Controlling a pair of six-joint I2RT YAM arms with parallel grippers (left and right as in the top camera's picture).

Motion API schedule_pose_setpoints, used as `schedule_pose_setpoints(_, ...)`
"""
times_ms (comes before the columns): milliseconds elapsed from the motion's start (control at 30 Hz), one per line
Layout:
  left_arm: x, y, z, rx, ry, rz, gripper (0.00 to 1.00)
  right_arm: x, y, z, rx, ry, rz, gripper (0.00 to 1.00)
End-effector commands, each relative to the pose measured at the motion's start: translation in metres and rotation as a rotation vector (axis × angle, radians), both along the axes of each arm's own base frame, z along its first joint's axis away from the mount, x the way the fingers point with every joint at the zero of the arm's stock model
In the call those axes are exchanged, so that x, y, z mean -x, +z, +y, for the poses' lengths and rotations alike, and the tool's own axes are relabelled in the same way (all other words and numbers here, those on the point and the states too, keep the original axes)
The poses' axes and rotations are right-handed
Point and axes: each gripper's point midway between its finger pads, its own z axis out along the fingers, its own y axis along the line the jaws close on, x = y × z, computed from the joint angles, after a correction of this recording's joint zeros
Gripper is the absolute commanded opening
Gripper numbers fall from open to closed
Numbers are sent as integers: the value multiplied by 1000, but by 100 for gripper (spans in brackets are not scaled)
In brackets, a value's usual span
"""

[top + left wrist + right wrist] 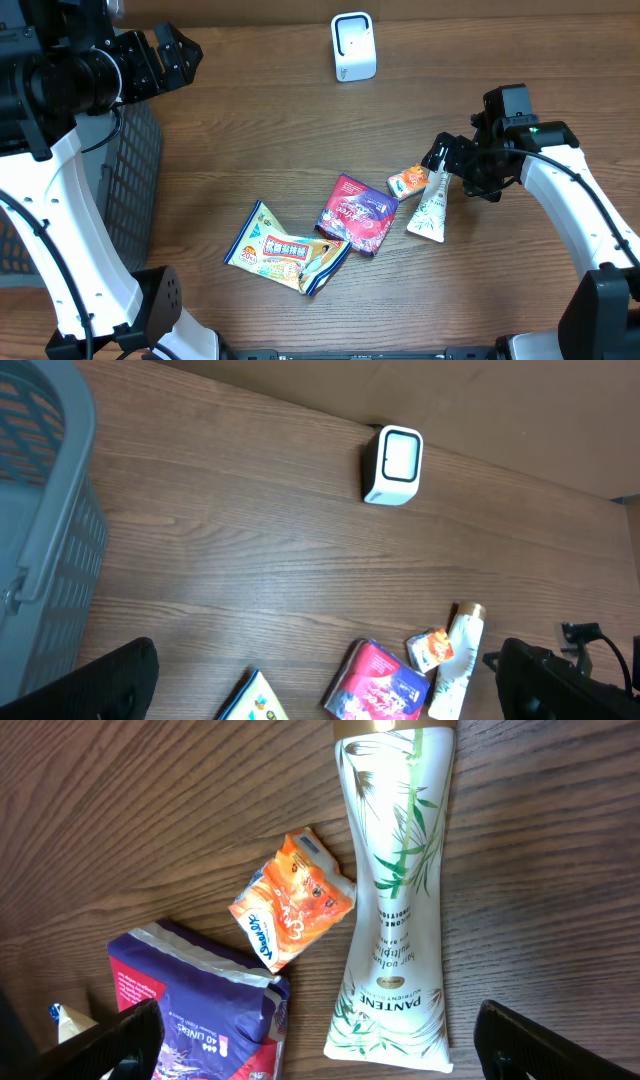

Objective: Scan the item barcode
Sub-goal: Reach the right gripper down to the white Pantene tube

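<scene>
Nearest the overhead lens, the left gripper [188, 52] is hanging high, well to the left of the white scanner [353, 46]. Its fingers are standing fully spread and gripping nothing.

The wooden table [260, 130] is carrying everything, with the scanner standing upright near its far edge. A grey slatted basket [135, 180] is sitting far to the scanner's left, under the left arm.

The right gripper [442, 165] is hovering to the scanner's right and nearer the robot. Its fingers are also standing as wide apart as they go, and it is holding nothing.

A yellow snack packet [285, 252] is lying flat on the robot's side of the scanner and to its left, the farthest item from it. A purple pack [355, 213] is lying almost straight in front of the scanner, well apart from it, with one corner touching the yellow packet.

The white Pantene tube [432, 208], printed with green bamboo and capped in gold, is lying flat to the scanner's right. Its cap end is pointing toward the scanner's side of the table, and in the right wrist view it is showing between the spread fingers. They are not touching it.

A small orange sachet [408, 181] is lying between the purple pack and the tube, just beside the tube.
</scene>
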Motion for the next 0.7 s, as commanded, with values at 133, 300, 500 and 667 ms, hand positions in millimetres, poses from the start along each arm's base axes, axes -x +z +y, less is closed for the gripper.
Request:
schedule_pose_setpoints(133,2,5,-1,0,-9,-21,100,-11,13,10,-70,-23,-39,100)
schedule_pose_setpoints(300,2,5,-1,0,-9,-21,100,-38,13,-12,61,-71,-153,100)
schedule_pose_setpoints(500,2,5,-1,0,-9,-21,100,-41,-14,-43,242,-123,-112,90)
schedule_pose_setpoints(667,2,5,-1,0,-9,-21,100,-32,-33,-29,176,-89,-30,60)
